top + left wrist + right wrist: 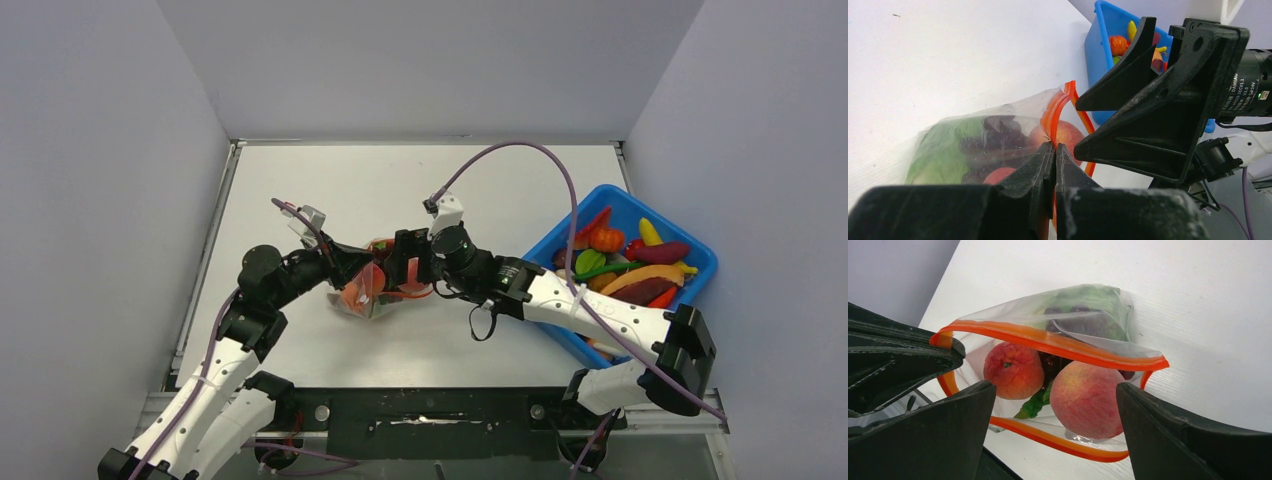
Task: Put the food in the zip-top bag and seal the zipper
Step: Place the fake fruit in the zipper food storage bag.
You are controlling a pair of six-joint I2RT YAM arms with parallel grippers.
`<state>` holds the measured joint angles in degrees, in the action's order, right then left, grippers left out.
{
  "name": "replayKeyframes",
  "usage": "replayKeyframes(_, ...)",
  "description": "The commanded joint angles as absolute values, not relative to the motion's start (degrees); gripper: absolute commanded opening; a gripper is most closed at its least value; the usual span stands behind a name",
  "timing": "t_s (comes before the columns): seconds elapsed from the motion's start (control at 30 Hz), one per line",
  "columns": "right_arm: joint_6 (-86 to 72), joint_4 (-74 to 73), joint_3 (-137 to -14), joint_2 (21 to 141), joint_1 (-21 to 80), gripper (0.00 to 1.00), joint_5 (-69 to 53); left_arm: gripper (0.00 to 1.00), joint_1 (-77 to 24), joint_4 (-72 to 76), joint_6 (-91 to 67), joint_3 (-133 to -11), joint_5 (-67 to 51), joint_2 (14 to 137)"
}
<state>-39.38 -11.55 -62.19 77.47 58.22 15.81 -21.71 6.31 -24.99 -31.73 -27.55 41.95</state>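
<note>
Bag (998, 310) crinkly clr plastic, zipper (1058, 342) thin orange strip

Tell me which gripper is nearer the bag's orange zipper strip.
Left. The left gripper is shut on one end of the zipper strip. The right gripper is open, facing the bag, one finger to each side of its mouth, gripping nothing.

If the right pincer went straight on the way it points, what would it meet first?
Most likely the larger peach at the mouth of the bag, framed by the open right pincer. Depth is unclear; the lower orange strip may touch first.
</note>
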Motion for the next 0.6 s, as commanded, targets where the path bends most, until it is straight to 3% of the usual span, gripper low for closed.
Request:
replayKeyframes(0.0, -37.71, -16.41, -65.41, 74.03, 58.53, 0.92, 19.46, 0.0, -21.97, 13.52, -25.91, -33.11, -29.26, 40.73)
replayKeyframes(0.3, -40.81, -22.78, -60.31, 68.29, 56.13, 0.54, 21.42, 0.0, -21.97, 13.1, -25.66, -33.55, -29.26, 40.38)
replayKeyframes(0.43, -43.01, -20.27, -57.41, 67.69, 54.61, 0.44, 17.73, 0.0, -21.97, 13.14, -25.6, -33.44, -29.2, 40.49)
replayKeyframes(0.57, -46.46, -19.3, -55.0, 67.97, 54.04, 0.42, 16.45, 0.0, -21.95, 13.18, -25.64, -33.41, -29.08, 40.89)
